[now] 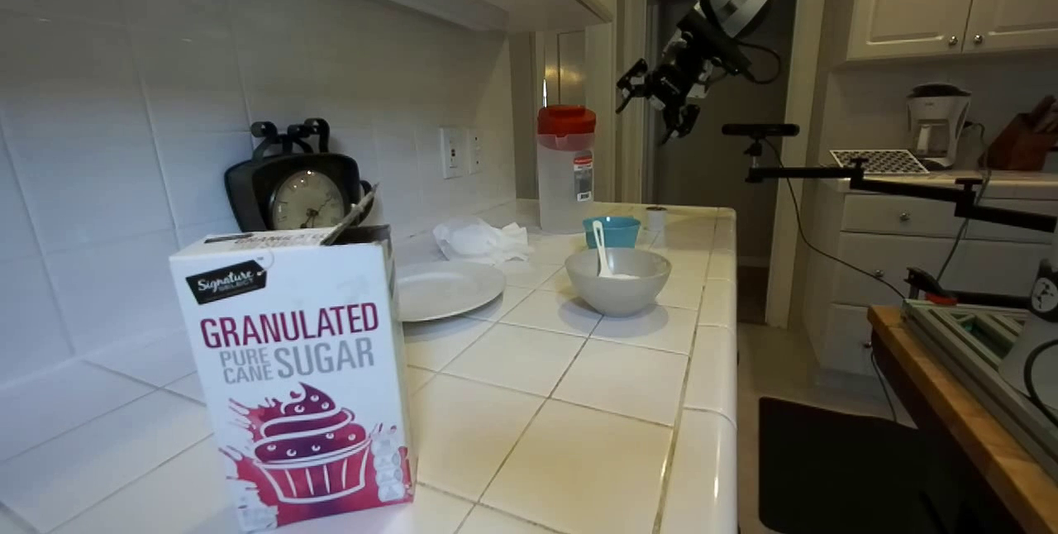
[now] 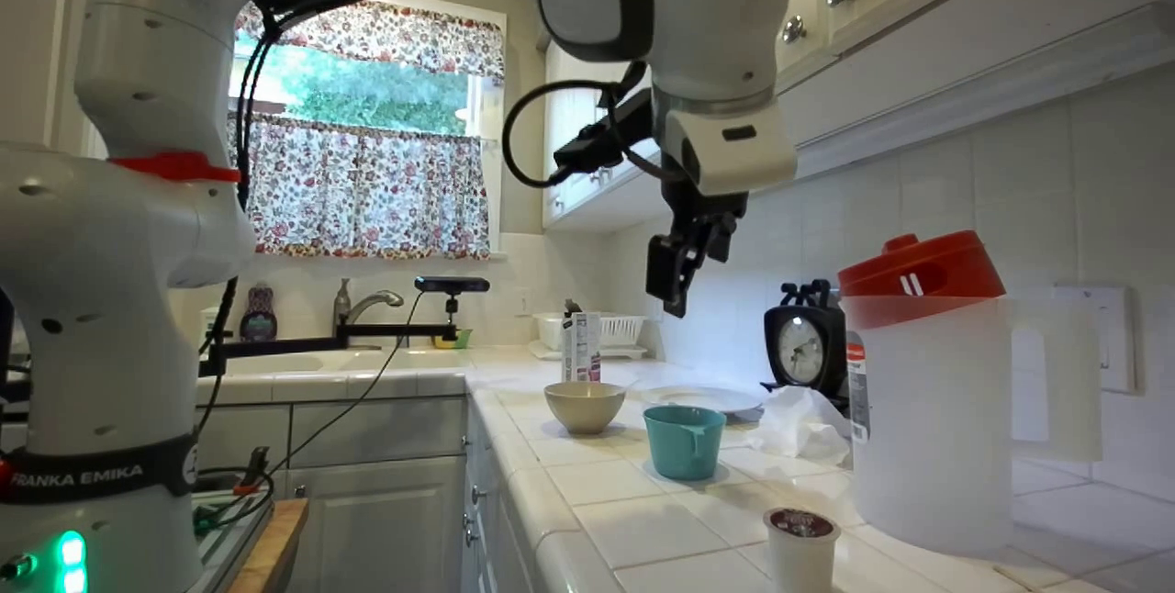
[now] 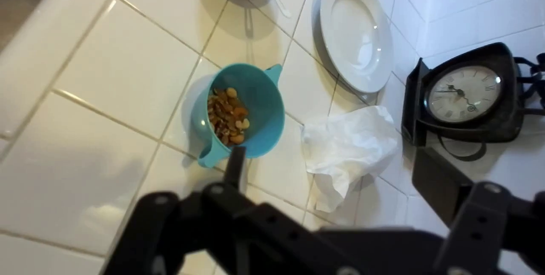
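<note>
Tool (image 3: 329, 160) hangs, jaws spread wide, higher than 1 teal cup (image 3: 266, 107) of nuts (image 3: 228, 118).

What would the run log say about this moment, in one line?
gripper: open, empty, above counter | blue cup: upright, nuts inside | bowl: holds white utensil | sugar box: standing, flap raised

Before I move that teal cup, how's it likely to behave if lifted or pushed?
The teal cup is probably stiff, as its rim looks evenly round. Tilted, it could spill, since its top is open over loose nut mix. Pushed, it may slide on the glossy tiles.
</note>
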`<act>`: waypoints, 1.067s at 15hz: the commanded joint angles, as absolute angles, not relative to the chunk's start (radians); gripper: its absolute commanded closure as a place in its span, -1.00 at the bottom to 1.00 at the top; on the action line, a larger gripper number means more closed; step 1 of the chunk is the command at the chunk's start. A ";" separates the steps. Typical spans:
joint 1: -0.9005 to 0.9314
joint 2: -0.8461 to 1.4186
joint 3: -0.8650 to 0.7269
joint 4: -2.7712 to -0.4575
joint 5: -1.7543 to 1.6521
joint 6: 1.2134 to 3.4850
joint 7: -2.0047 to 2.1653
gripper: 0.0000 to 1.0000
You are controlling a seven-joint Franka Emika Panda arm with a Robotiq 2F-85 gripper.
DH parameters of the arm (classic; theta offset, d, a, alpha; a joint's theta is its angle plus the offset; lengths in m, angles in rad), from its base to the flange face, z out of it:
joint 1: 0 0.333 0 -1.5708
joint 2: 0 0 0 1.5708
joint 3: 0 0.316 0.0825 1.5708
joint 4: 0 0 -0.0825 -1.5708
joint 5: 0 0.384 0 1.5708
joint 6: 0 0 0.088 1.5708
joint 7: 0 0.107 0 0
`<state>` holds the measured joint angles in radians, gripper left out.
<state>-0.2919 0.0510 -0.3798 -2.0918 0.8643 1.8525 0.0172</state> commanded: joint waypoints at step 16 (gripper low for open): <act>-0.351 0.301 -0.349 -2.020 0.998 1.848 0.350 -1.00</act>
